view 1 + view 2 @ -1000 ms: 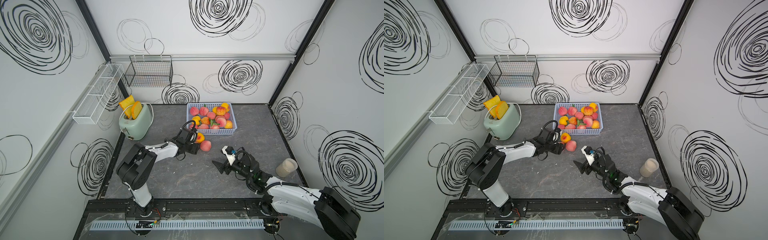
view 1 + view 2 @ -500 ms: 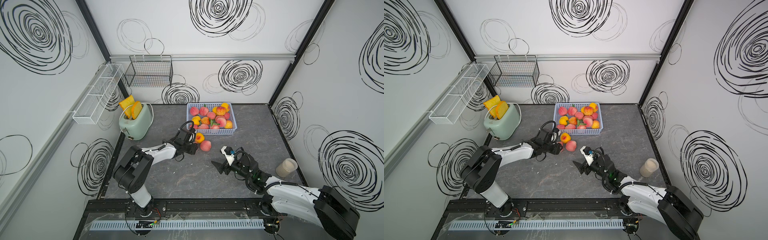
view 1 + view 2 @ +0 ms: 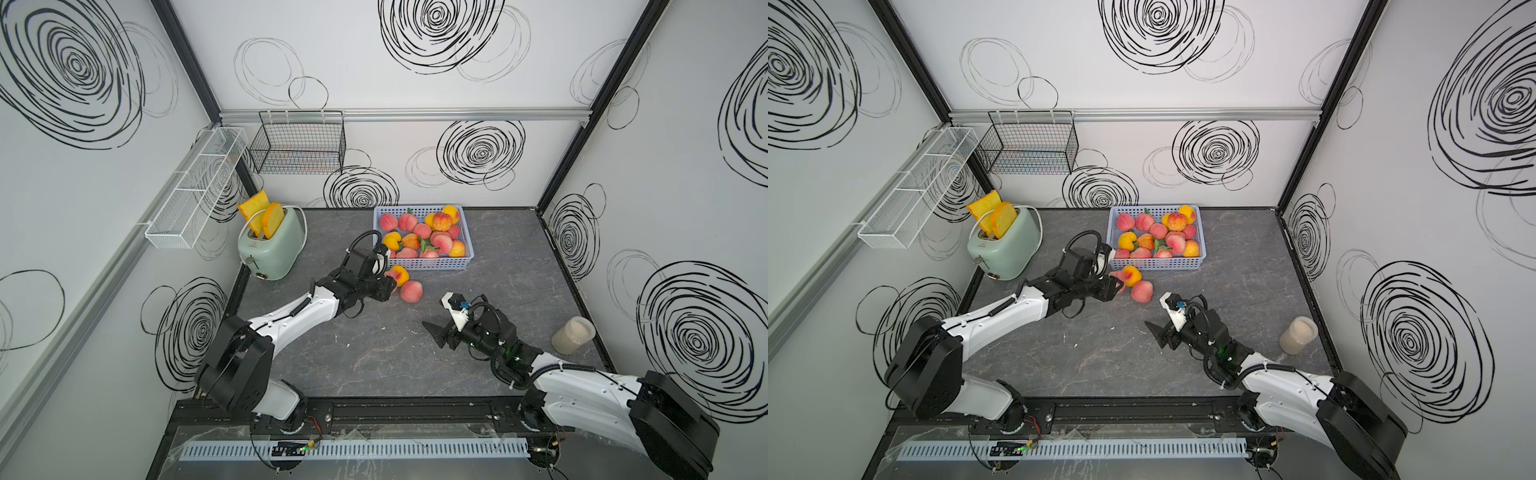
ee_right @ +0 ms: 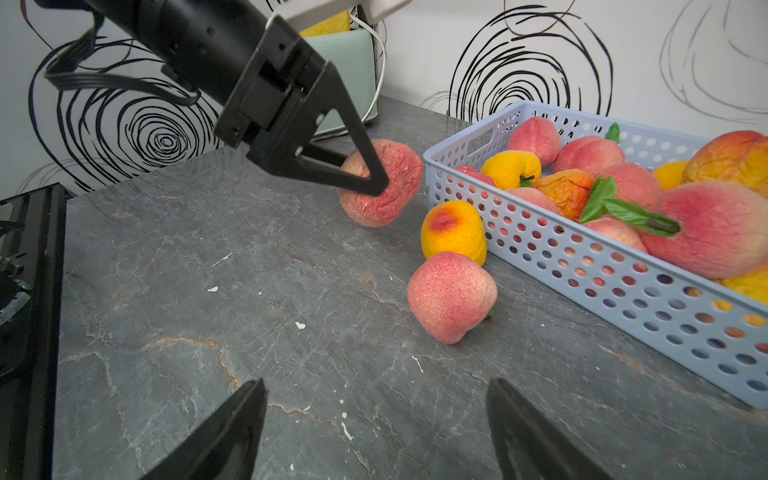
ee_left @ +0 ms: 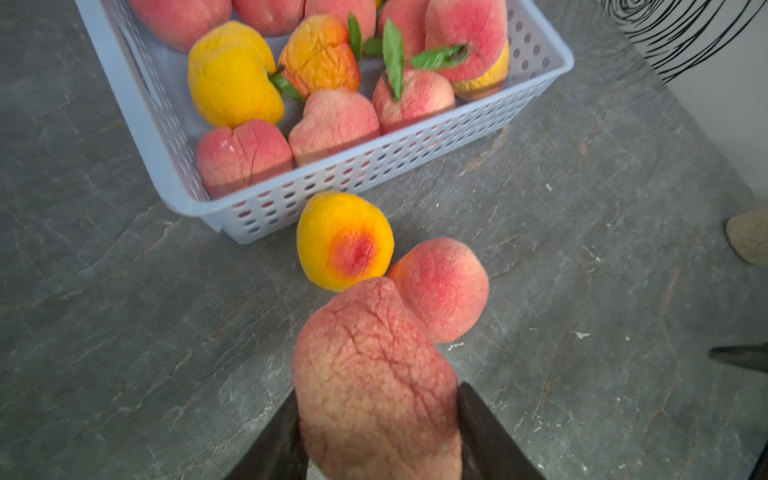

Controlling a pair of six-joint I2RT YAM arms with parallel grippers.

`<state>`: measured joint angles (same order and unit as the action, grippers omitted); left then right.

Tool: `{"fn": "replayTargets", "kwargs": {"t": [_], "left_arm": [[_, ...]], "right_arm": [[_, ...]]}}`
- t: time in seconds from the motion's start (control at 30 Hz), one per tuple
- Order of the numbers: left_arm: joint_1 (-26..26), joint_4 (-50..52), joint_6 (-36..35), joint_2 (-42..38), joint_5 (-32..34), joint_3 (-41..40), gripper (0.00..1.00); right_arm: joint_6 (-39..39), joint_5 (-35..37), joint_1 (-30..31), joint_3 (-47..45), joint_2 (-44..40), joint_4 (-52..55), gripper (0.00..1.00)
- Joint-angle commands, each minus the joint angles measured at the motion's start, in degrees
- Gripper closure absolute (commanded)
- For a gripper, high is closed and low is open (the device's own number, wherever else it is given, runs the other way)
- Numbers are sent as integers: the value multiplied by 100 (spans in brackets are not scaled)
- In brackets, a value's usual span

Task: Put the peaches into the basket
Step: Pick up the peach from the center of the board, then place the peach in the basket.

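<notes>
A pale blue perforated basket (image 3: 428, 264) (image 3: 1156, 264) holds several peaches at the back of the grey table. My left gripper (image 5: 376, 415) (image 3: 388, 284) is shut on a wrinkled pink peach (image 5: 374, 374) (image 4: 395, 183) low over the table, just in front of the basket's near left corner. A yellow peach with a red blush (image 3: 400, 274) (image 5: 345, 241) and a pink peach (image 3: 411, 291) (image 4: 451, 297) lie loose beside it. My right gripper (image 4: 376, 384) (image 3: 436, 311) stands open and empty, a short way nearer than the pink peach.
A mint toaster with two slices of toast (image 3: 272, 245) stands at the left back. A beige jar (image 3: 572, 334) sits by the right wall. A black wire basket (image 3: 299, 145) and a white wire rack (image 3: 195, 191) hang on the walls.
The left gripper's jaws have closed onto the wrinkled pink peach. The right arm has stayed where it was, and the two loose peaches have not moved.
</notes>
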<state>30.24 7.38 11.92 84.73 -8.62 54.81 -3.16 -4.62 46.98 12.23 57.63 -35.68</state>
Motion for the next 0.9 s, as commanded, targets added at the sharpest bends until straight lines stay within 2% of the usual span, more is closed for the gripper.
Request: {"fn": "replayTargets", "kwargs": {"t": [0.0,0.37,0.6,0.87], "left_arm": [[-178,-137,-161,288,-230,750,46],[-637,-866,-58,1775,-114,2307,46],[-790,-1393,-185,2656,119,2879,45],[-906,-1811,-476,3676,-255,3641,45]], "right_arm": [[80,136,64,40,-143,-244,14],[47,404,171,-150,-497,-449,14],[36,436,169,-171,-518,-462,14],[16,411,192,-161,-428,-525,14]]}}
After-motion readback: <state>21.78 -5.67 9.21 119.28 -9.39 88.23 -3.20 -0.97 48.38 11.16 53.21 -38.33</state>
